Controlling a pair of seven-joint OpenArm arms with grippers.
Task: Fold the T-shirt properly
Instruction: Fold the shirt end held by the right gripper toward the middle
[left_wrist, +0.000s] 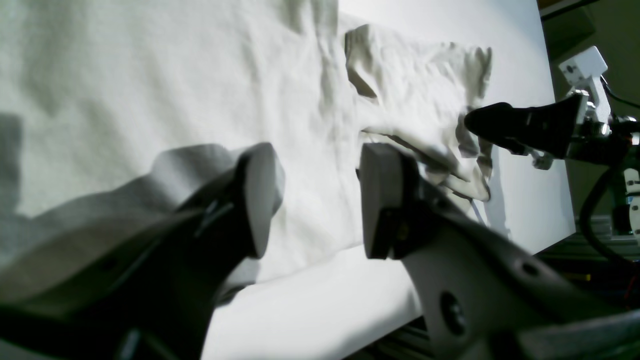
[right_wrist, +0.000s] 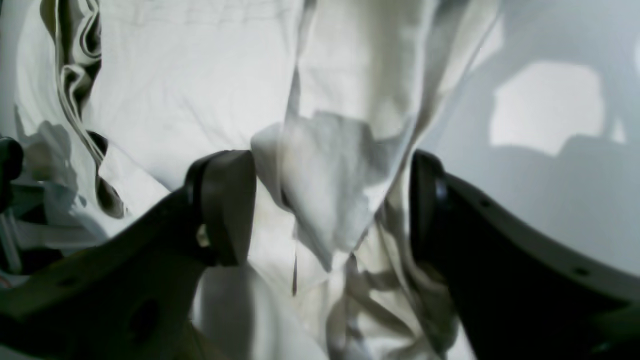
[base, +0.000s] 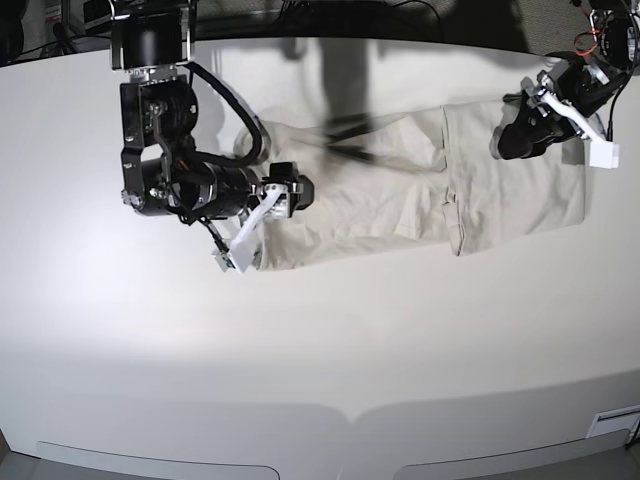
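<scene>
Beige T-shirt (base: 400, 190) outstretched overhead, wrist views perhaps bunched

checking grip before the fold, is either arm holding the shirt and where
Neither is holding it: both grippers, left and right, are open. A T-shirt fold sits loose between the right fingers.

The near half of the counter (base: 320, 350) lies bare. The shirt (base: 400, 190) spans the far part, an arm at each end.
</scene>
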